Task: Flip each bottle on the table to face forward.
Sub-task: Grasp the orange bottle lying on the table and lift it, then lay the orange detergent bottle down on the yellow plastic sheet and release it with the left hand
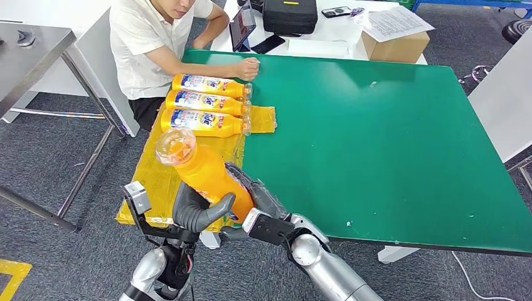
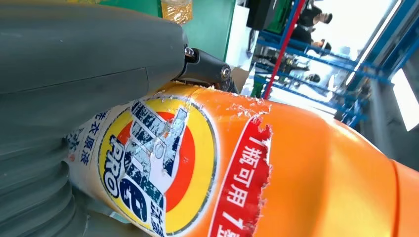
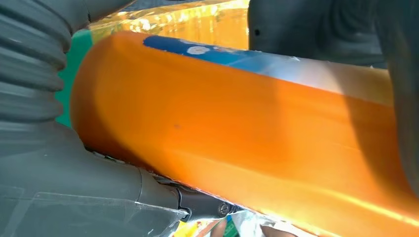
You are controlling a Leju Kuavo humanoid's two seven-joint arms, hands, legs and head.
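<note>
An orange detergent bottle (image 1: pixel 210 179) is held up off the table's near-left corner, tilted, its clear cap toward the camera. My left hand (image 1: pixel 199 212) grips its lower body from the left, and my right hand (image 1: pixel 254 195) holds it from the right. The left wrist view shows the bottle's round label (image 2: pixel 158 175) beside my left hand (image 2: pixel 74 69). Plain orange side of the bottle (image 3: pixel 247 143) shows against my right hand (image 3: pixel 54 182) in the right wrist view. Three more orange bottles (image 1: pixel 204 100) lie side by side, labels up, on a yellow mat (image 1: pixel 157 182).
A person sits at the table's far-left corner with a fist (image 1: pixel 248 68) on the green table (image 1: pixel 389 144) right behind the lying bottles. A cardboard box (image 1: pixel 396 45), black bag (image 1: pixel 290 15) and tablet (image 1: pixel 243 26) stand beyond. A metal table (image 1: pixel 31 53) is at the left.
</note>
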